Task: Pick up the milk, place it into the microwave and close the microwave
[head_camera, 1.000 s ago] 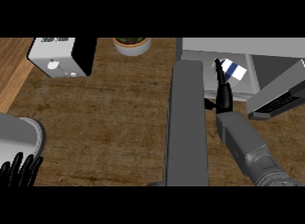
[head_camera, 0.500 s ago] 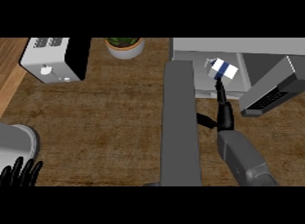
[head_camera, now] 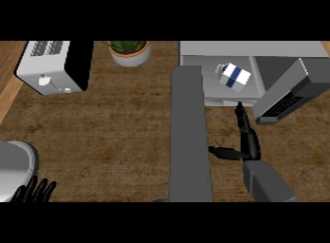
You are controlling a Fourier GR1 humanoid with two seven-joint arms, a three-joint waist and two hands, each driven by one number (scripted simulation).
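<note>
The left robot hand (head_camera: 33,191) is cut off by the lower edge.

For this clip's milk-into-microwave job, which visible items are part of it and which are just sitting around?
Part of the job:
milk carton, lying inside the microwave
microwave
microwave door, swung open
right hand, fingers straight, in front of the opening

Just lying about:
toaster
potted plant
grey pot
left hand, resting at the lower left edge

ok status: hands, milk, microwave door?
Right hand open, just outside microwave. Left hand resting at lower left. Milk inside. Door wide open, right hand still in its way.
</note>
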